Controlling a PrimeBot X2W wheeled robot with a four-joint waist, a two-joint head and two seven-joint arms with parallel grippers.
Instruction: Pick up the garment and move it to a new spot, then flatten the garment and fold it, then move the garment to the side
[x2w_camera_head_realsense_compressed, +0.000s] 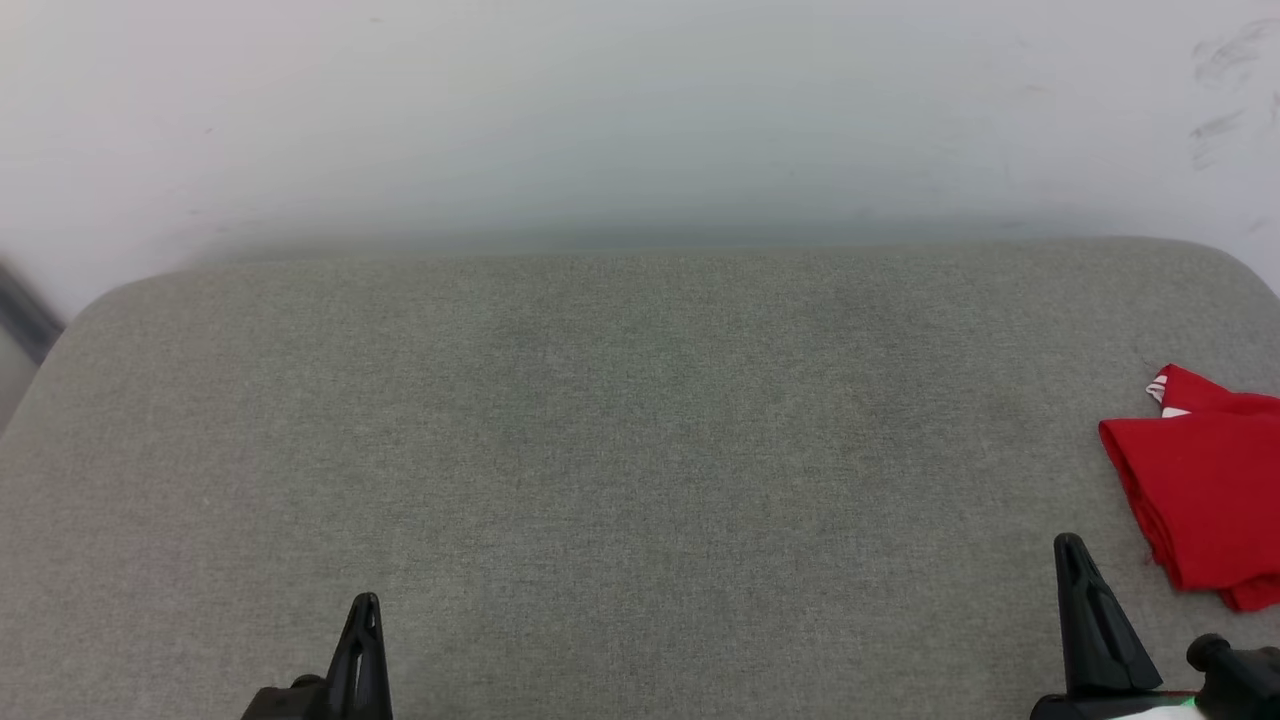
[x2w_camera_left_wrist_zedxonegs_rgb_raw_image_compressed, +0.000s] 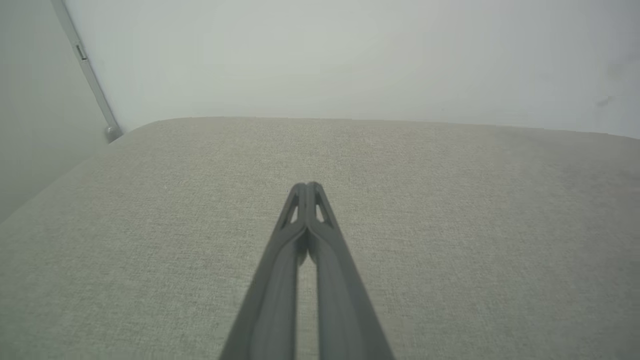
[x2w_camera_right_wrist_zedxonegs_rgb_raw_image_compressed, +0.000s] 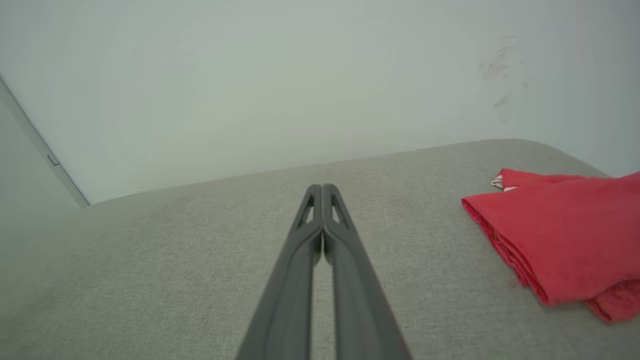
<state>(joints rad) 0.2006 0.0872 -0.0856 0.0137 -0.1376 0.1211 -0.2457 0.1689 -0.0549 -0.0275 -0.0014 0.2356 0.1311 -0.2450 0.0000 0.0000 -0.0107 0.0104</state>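
Nearest: left gripper (x2w_camera_head_realsense_compressed: 365, 612) at lower left of head view, right gripper (x2w_camera_head_realsense_compressed: 1073, 548) at lower right, both well above the front of the grey cushion (x2w_camera_head_realsense_compressed: 600, 450), tips pointing away from the robot. Wrist views: each pair of fingers is pressed together tip to tip, nothing btwn them, nothing pinched. Prob parked this way b/c there's no cloth to hold; closed & close to the body keeps them off the work

Mid, right side: garment (x2w_camera_head_realsense_compressed: 1200, 490) lies a bit beyond the right gripper's tip & off to its right, near but not touching. Red, folded into a compact stack w/ layered edges facing front-left, a bit of white trim poking out at the far corner. It runs off the frame's right edge, so full shape can't be told; no print showing. It sits by the cushion's right end, which reads as the "to the side" spot, so fold + last move look done imo. Folded flat, it should keep its shape w/o a grip

Far: cushion's rounded back edge, then pale wall (x2w_camera_head_realsense_compressed: 640, 120) w/ dark scuff marks (x2w_camera_head_realsense_compressed: 1225, 60) upper right, & a blurred grey strip (x2w_camera_head_realsense_compressed: 25, 310) at far left
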